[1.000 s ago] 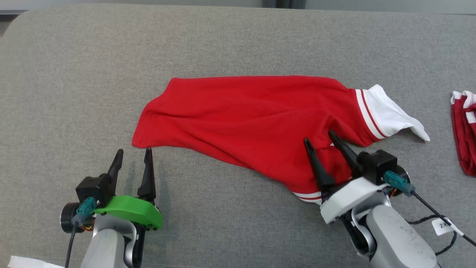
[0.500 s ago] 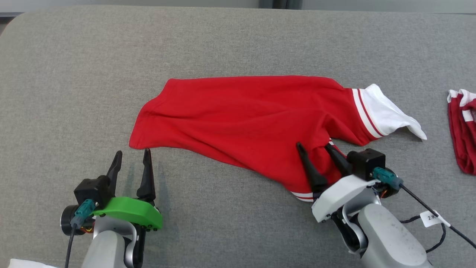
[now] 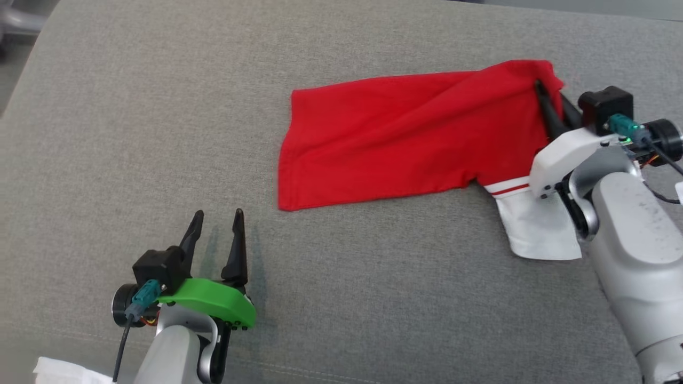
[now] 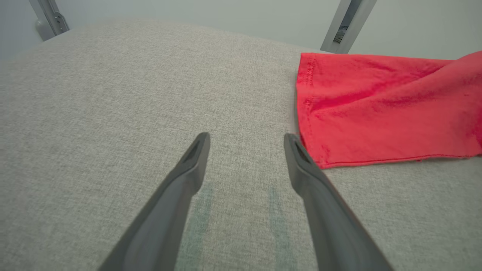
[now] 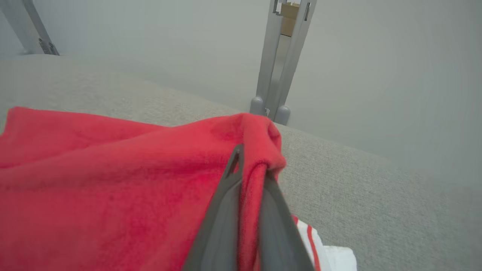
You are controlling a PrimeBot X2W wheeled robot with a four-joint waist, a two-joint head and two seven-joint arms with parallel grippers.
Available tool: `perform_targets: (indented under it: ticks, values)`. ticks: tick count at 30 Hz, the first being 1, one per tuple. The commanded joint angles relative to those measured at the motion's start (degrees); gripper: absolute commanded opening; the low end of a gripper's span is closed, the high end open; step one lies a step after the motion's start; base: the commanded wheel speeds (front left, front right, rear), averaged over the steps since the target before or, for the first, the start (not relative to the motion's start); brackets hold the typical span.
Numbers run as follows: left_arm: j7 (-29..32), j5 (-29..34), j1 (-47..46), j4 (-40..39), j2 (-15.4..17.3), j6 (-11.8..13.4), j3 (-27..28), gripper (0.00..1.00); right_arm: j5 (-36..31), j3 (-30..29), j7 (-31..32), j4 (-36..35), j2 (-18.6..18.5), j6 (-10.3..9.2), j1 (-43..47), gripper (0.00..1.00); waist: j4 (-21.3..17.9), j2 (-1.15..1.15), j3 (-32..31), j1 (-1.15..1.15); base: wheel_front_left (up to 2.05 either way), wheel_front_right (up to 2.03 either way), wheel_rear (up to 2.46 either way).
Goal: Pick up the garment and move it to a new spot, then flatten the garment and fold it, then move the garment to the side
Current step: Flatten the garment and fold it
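A red garment [image 3: 400, 138] with a white, red-striped sleeve cuff [image 3: 539, 229] lies spread across the grey padded surface [image 3: 160, 106]. My right gripper [image 3: 549, 90] is shut on a bunched fold at the garment's far right corner and holds it raised; the right wrist view shows red cloth [image 5: 113, 180] pinched between the fingers [image 5: 252, 162]. My left gripper [image 3: 219, 213] stands open and empty just off the garment's near left corner. In the left wrist view its right finger [image 4: 301, 162] almost touches the hem [image 4: 376, 109].
A white scrap [image 3: 58, 370] lies at the surface's near left edge. Metal frame posts [image 5: 282, 56] stand beyond the far edge. Bare grey surface stretches to the left and in front of the garment.
The head camera has turned, shifting the whole picture. My right gripper has shut on the garment and carried a fold up and away; the white cuff now trails below it. The left gripper stays open.
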Motion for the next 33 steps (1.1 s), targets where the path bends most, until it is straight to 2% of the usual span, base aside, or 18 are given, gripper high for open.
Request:
perform_targets:
  ticks: [1, 2, 3, 4, 8, 13, 22, 28, 33]
  values:
    - [0.02, -0.83, -1.08, 0.01, 0.12, 0.02, -0.84, 1.00, -1.78, -1.29, 0.10, 2.29, -1.31, -0.11, -1.46, 0.00, 2.44, 0.00, 1.38, 0.00, 0.00, 0.00, 0.00]
    - [0.02, -0.96, -1.22, 0.11, 0.12, 0.13, -1.47, 1.00, -3.04, -2.55, -0.10, 4.18, -1.55, -0.11, -2.36, 0.00, 2.95, 0.00, 1.55, 0.00, 0.00, 0.00, 0.00]
    - [0.02, -1.22, -1.27, 0.12, 0.14, 0.36, -1.92, 1.00, -4.41, -3.55, -0.32, 5.84, -1.90, -0.11, -3.04, 0.53, 3.23, 0.00, 1.63, 0.00, 0.00, 0.00, 0.00]
    - [0.02, -1.25, -1.35, 0.05, 0.14, 0.54, -2.37, 1.00, -6.42, -4.55, -0.59, 7.64, -2.28, -0.11, -3.70, 1.00, 3.43, 0.00, 1.66, 0.00, 0.00, 0.00, 0.00]
    - [0.02, -1.48, -1.19, -0.18, 0.12, 1.32, -3.16, 1.00, -10.71, -11.00, -4.05, 10.96, -0.60, -0.11, -4.71, 1.00, 2.80, 0.00, 0.80, 0.00, 0.00, 0.00, 0.00]
    - [0.02, 0.07, 0.67, -0.83, 0.14, 2.15, -1.44, 1.00, -11.91, -14.84, -6.24, 8.75, 3.41, -0.11, -0.11, 1.00, -0.10, 0.00, -2.21, 0.00, 0.00, 0.00, 0.00]
    - [0.02, 1.95, 5.59, -2.67, 0.15, 2.90, 3.42, 1.00, -5.08, -16.61, -6.33, -14.35, 8.39, -0.11, 20.80, 1.00, -5.77, 0.00, -7.87, 0.00, 0.00, 0.00, 0.00]
    - [0.02, 3.96, 9.49, -3.84, 0.14, 2.89, 5.47, 1.00, -3.16, -15.47, -6.33, -21.13, 10.08, -0.11, 31.35, 1.00, -7.87, 0.00, -11.11, 0.00, 0.00, 0.00, 0.00]
    - [0.02, 5.16, 12.07, -4.04, 0.13, 2.58, 6.68, 1.00, -1.61, -13.83, -6.34, -21.94, 10.48, -0.11, 36.17, 1.00, -8.68, 0.00, -13.06, 0.00, 0.00, 0.00, 0.00]
